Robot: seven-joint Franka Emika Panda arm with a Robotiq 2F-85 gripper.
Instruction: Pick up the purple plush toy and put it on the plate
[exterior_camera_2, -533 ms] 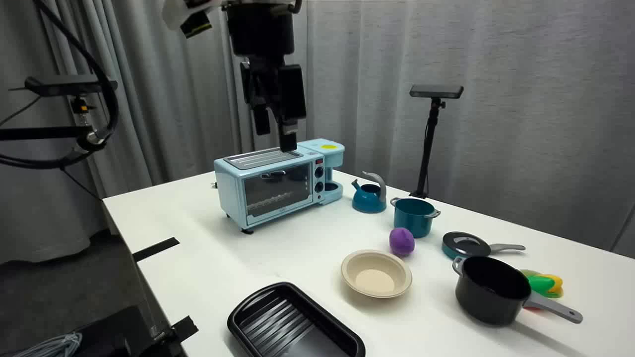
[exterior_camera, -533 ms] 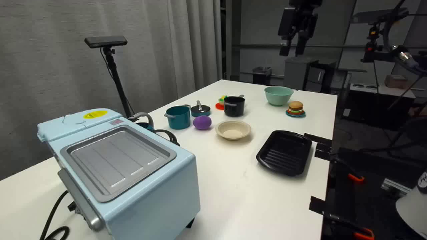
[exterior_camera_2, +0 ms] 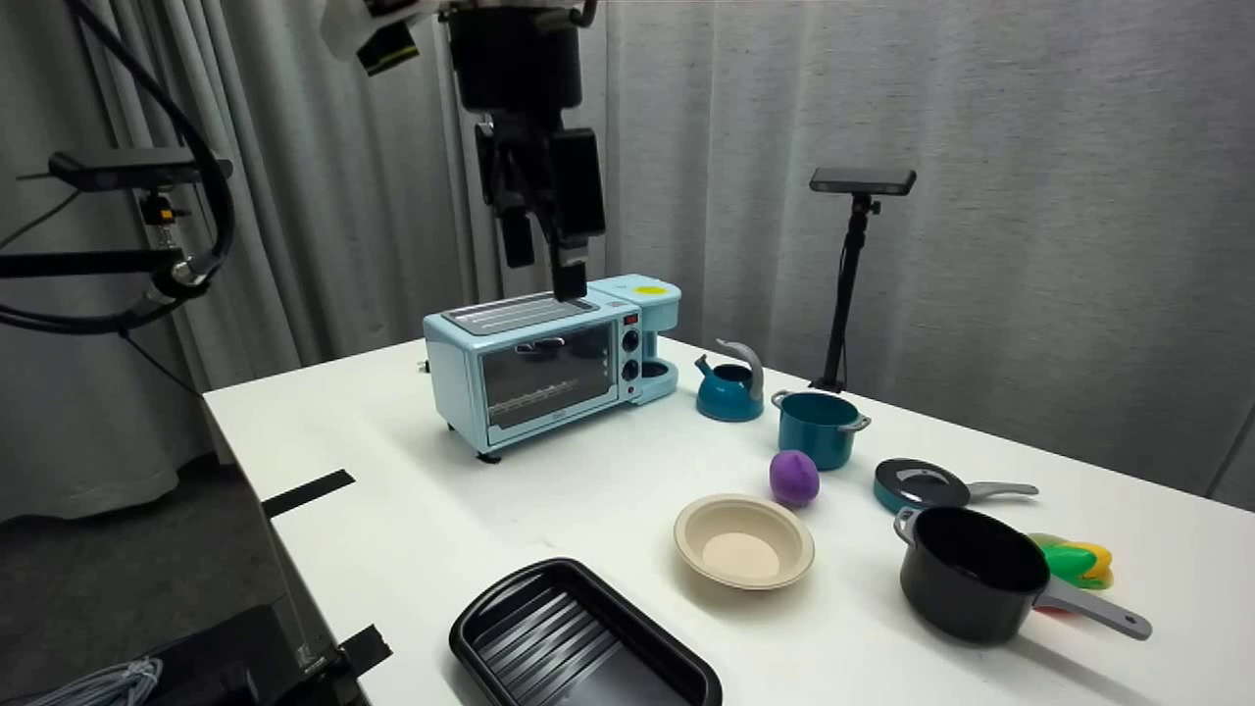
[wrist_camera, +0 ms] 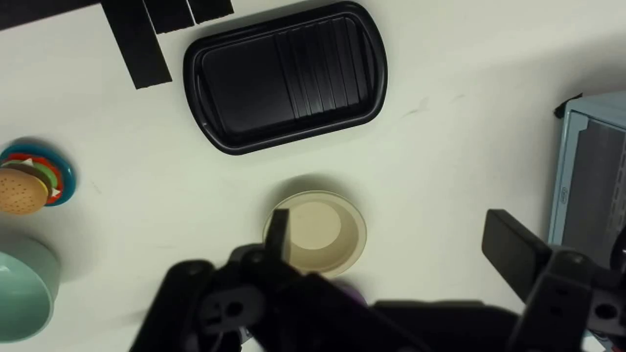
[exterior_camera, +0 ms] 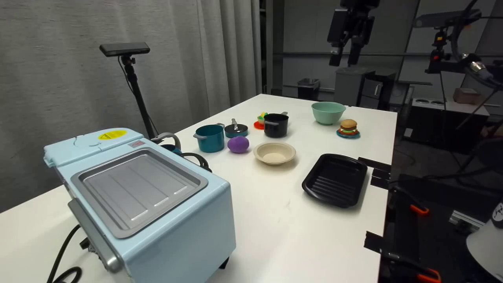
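Note:
The purple plush toy [exterior_camera: 238,144] lies on the white table beside the teal pot, also seen in an exterior view [exterior_camera_2: 794,479]. In the wrist view only a purple sliver [wrist_camera: 353,293] shows; my gripper hides the rest. The beige plate [exterior_camera: 274,153] stands close to the toy; it also shows in an exterior view [exterior_camera_2: 743,544] and, partly behind a finger, in the wrist view [wrist_camera: 318,227]. My gripper [wrist_camera: 386,220] is open with nothing between its fingers. It hangs high above the table in both exterior views [exterior_camera: 344,61] [exterior_camera_2: 544,270].
A black ridged tray [exterior_camera: 335,180] lies near the table edge. A light blue toaster oven [exterior_camera_2: 549,373], kettle [exterior_camera_2: 730,392], teal pot [exterior_camera_2: 817,431], pan [exterior_camera_2: 922,485] and black pot [exterior_camera_2: 971,579] stand around. A green bowl [exterior_camera: 328,113] and toy burger [exterior_camera: 348,127] are farther off.

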